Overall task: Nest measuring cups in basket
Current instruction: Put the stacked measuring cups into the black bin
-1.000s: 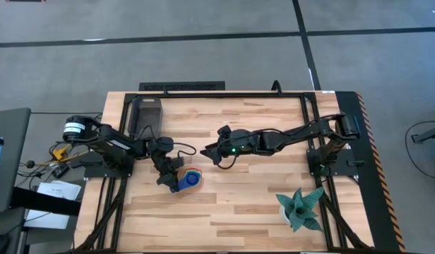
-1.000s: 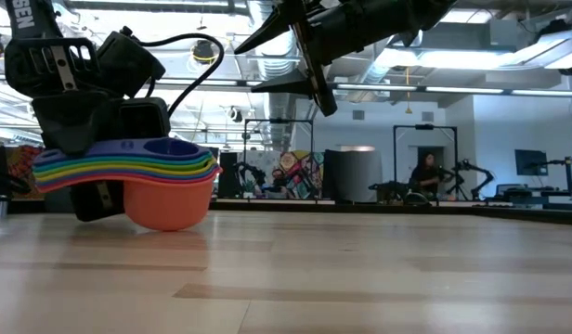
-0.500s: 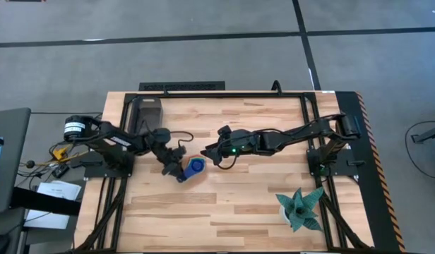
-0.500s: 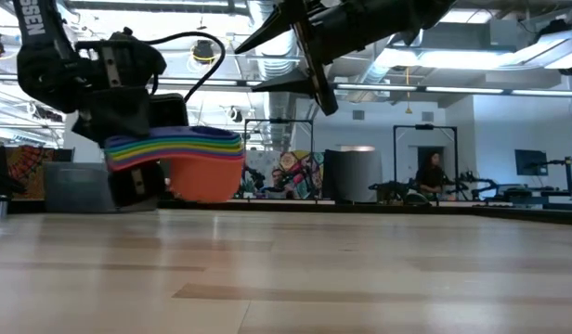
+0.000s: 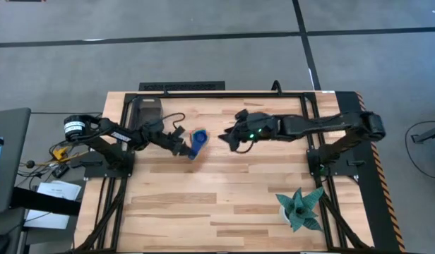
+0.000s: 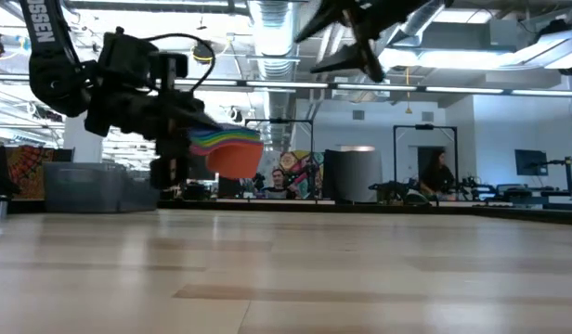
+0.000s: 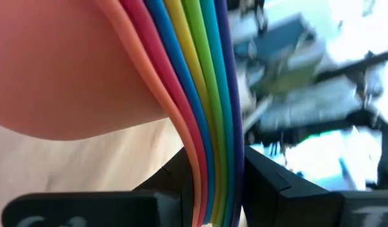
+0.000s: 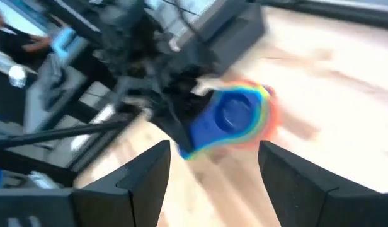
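The measuring cups (image 5: 197, 141) are nested into one rainbow stack, dark blue on top and the orange bowl (image 6: 232, 160) lowest. They hang in the air near the table's middle, right of the basket. My left gripper (image 5: 183, 147) is shut on them. The dark grey basket (image 5: 147, 113) stands at the far left of the table and shows in the low view behind the left arm as the basket (image 6: 86, 186). My right gripper (image 5: 228, 137) is open and hovers high, just right of the stack; its wrist view looks at the cups (image 8: 235, 113). My left gripper (image 7: 213, 170) pinches the stacked handles (image 7: 206, 135) of the cups between its two fingers (image 7: 263, 180), which lie across the layered handle edges. It comes about level from the table's left. The stack (image 6: 226, 153) is lifted clear, roughly upright, its bowls sticking out beyond the fingertips.
A teal spiky plant (image 5: 301, 208) stands near the table's right near corner. A black metal frame (image 5: 224, 94) runs around the table's edges. Bare wood (image 5: 203, 204) lies below and in front of the stack. A person (image 6: 437, 174) shows in the room behind.
My left gripper, still shut on the handles, has lifted the cup stack off the table and carried it up and toward the far edge. The stack, which rested on its orange bowl, now hangs clear. My right gripper has drawn back toward the right and far side, rising.
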